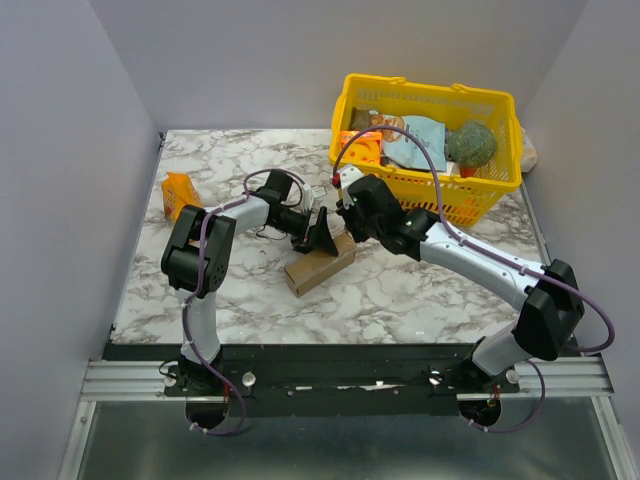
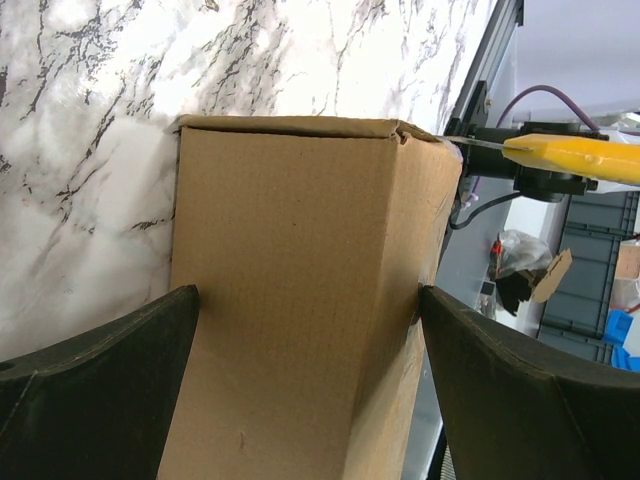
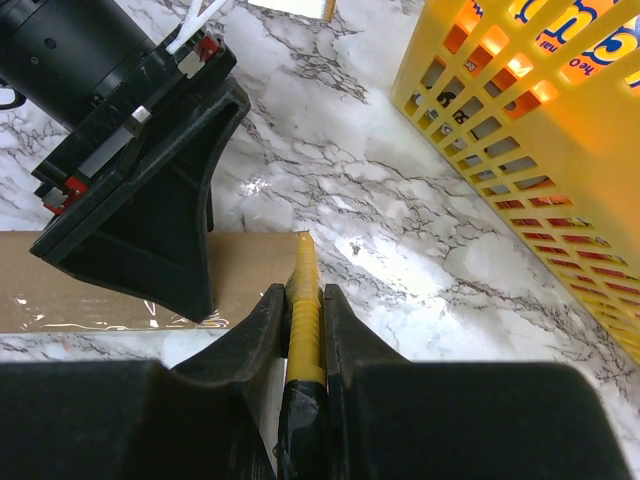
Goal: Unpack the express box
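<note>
The express box [image 1: 318,267], a small brown carton, lies on the marble table near the middle. My left gripper [image 1: 322,238] straddles its far end. In the left wrist view both black fingers [image 2: 120,370] press the sides of the express box [image 2: 300,300], with the jaws set wide. My right gripper [image 3: 303,295] is shut on a yellow cutter [image 3: 303,300]. The cutter's tip rests at the end edge of the express box [image 3: 250,275], right beside the left gripper's finger [image 3: 150,230]. The yellow cutter [image 2: 570,155] also shows past the carton's far corner.
A yellow mesh basket [image 1: 430,190] holding packets and a green broccoli [image 1: 470,143] stands at the back right, close to the right gripper; its wall [image 3: 540,150] fills the right wrist view's right side. An orange snack packet [image 1: 180,193] lies at the left.
</note>
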